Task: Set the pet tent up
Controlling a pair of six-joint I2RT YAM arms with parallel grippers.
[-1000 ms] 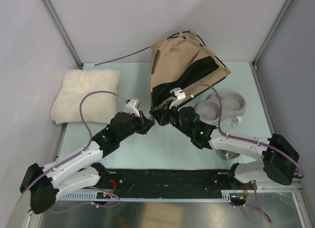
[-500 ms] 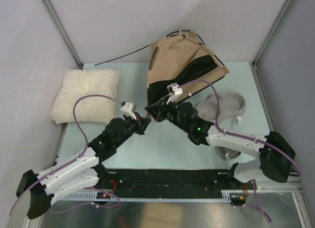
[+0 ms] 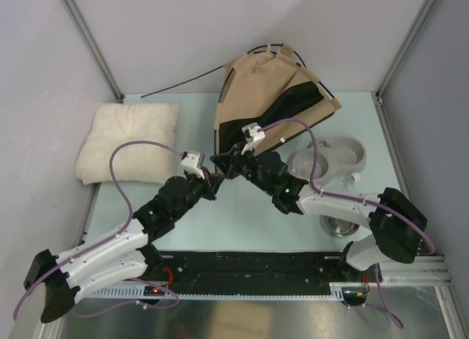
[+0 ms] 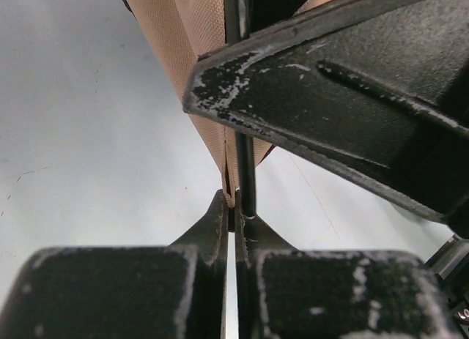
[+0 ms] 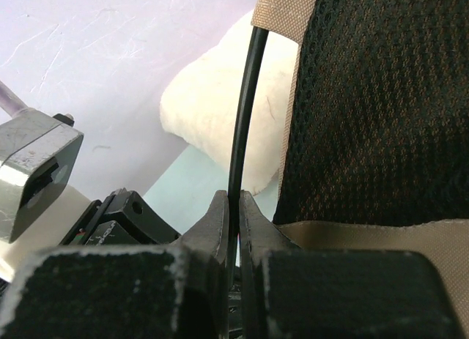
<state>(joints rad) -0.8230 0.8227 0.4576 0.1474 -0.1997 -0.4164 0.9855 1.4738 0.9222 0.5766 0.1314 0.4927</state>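
The pet tent [image 3: 264, 86], tan fabric with a black mesh panel, lies half collapsed at the back of the table. Both grippers meet at its near left corner. My left gripper [image 3: 213, 179] is shut, pinching the tent's tan fabric edge [image 4: 229, 192] between its fingertips [image 4: 234, 207]. A thin black pole [image 4: 245, 170] runs right beside that edge. My right gripper [image 3: 224, 165] is shut on this pole [image 5: 245, 105], just left of the mesh [image 5: 374, 97]. Another pole's end [image 3: 183, 83] sticks out to the back left.
A fluffy cream cushion [image 3: 128, 141] lies at the left. A grey double pet bowl [image 3: 330, 159] sits right of the tent, with a metal bowl [image 3: 337, 227] partly under the right arm. Frame posts stand at both back corners.
Both grippers have shifted a little left and away from the bases, keeping their grips. The tent's near left corner has been drawn left with them.
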